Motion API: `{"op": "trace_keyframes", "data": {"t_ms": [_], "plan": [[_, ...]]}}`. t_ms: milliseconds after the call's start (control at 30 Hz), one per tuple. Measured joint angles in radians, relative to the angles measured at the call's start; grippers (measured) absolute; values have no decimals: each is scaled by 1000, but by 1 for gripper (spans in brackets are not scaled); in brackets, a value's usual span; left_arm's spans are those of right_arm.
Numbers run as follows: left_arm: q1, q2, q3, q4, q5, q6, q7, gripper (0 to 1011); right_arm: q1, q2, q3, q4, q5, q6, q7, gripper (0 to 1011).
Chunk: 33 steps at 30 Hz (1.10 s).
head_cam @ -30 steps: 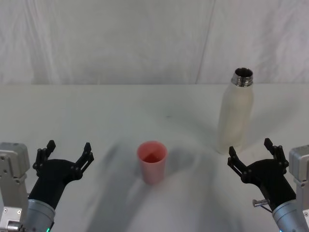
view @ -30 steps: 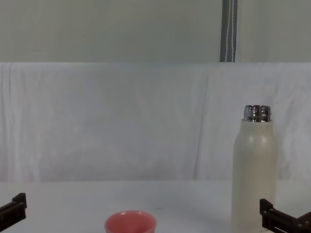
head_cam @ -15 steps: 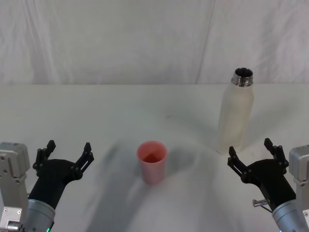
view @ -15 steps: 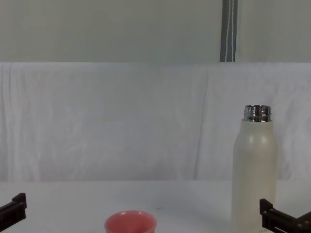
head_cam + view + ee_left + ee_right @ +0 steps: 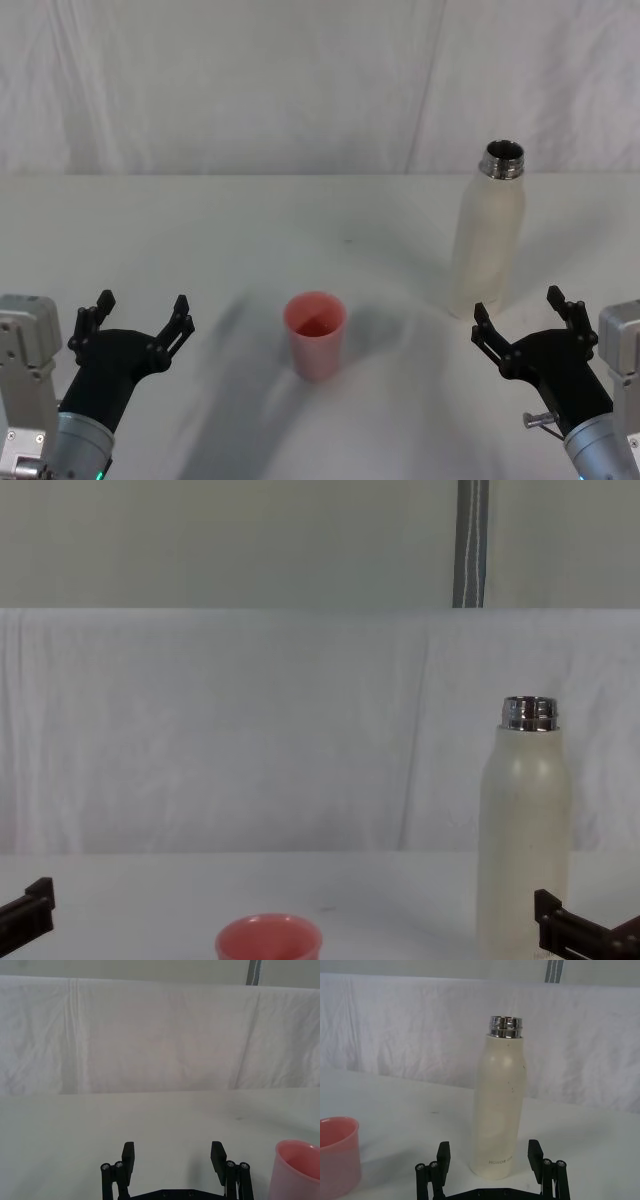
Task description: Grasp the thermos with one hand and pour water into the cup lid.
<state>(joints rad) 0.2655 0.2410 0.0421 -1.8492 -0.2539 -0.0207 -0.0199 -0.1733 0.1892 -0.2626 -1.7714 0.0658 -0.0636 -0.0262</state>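
Thermos upright, uncapped, far right on tabletop. Cup lid near centre, well apart from it. Right hand spread, just short of thermos, holding nothing. Left hand spread, near left.

Bright, even light — soft smeared shadows flank the cup lid.

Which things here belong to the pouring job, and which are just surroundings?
Job:
thermos, upright, uncapped
cup lid, upright on the table
right gripper, open, just short of the thermos
left gripper, open, beside the cup lid

Surroundings:
white table
white backdrop cloth
dark grey strip on the wall
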Motion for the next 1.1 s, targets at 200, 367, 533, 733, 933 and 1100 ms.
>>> {"op": "trace_keyframes", "data": {"t_ms": [200,367,533,733,933,1100], "plan": [[0,0,0,0,0,0,0,1001,0,0,0,0,0,0,0,1001],[0,0,0,0,0,0,0,1001,0,0,0,0,0,0,0,1001],[0,0,0,0,0,0,0,1001,0,0,0,0,0,0,0,1001],[0,0,0,0,0,0,0,1001,-2,-4,5,-3,0,2,5,1001],[0,0,0,0,0,0,0,1001,-10,-13,21,-11,1,13,27,1001],[0,0,0,0,0,0,0,1001,-15,-19,39,-19,7,32,62,1001]]}}
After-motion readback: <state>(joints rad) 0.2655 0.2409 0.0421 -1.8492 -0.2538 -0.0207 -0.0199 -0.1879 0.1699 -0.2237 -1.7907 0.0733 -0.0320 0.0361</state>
